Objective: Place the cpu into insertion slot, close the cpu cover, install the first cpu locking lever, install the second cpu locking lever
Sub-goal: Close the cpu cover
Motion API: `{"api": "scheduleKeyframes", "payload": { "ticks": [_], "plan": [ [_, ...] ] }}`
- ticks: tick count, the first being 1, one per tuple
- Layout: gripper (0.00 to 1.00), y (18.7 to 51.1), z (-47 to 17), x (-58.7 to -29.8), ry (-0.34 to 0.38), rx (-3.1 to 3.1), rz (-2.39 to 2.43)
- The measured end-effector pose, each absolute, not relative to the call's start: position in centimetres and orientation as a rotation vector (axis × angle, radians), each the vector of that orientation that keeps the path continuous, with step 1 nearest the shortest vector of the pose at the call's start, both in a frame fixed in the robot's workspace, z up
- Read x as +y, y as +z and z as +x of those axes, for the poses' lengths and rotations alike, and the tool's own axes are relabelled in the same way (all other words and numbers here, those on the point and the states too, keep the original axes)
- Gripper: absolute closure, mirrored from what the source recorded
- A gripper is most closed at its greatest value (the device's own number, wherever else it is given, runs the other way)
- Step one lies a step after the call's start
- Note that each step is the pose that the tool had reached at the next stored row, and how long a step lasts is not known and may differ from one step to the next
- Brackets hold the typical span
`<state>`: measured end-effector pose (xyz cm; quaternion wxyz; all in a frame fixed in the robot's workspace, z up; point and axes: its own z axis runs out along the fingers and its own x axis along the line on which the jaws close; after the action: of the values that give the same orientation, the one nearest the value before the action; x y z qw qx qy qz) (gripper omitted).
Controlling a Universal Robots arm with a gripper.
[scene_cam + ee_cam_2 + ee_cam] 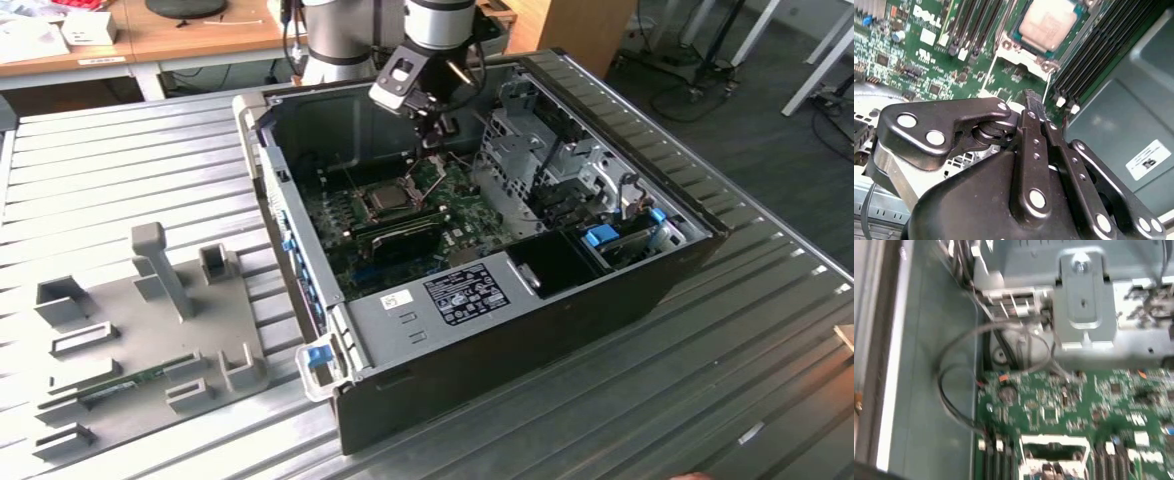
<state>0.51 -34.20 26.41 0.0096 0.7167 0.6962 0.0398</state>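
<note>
Inside the open computer case (534,370), the cpu (1046,24) lies seated in the insertion slot (387,198), to the exterior view's left of the drive cage (534,160). The cpu cover (1021,54) appears raised open. Whether either locking lever is latched, I cannot tell. The gripper (1030,97) hangs over the green board (949,70) just beyond the socket, fingertips together, holding nothing I can see.

Open computer case (534,360) lies on a ribbed metal surface (134,150). Inside the case: green circuit board (470,232), black memory strips (400,237), grey drive cage (527,150) at the exterior view's right, printed label (467,293) on a grey cover. Grey fixture plate (120,310) lies beside the case, at the exterior view's left. Wooden desk (200,35) stands beyond the case.
</note>
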Motion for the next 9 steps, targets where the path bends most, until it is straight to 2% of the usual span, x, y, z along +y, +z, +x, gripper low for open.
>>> {"api": "scheduleKeyframes", "payload": {
  "ticks": [9],
  "plan": [
    [0.89,26.4,2.5,-34.2,0.124,2.174,2.238]
  ]
}}
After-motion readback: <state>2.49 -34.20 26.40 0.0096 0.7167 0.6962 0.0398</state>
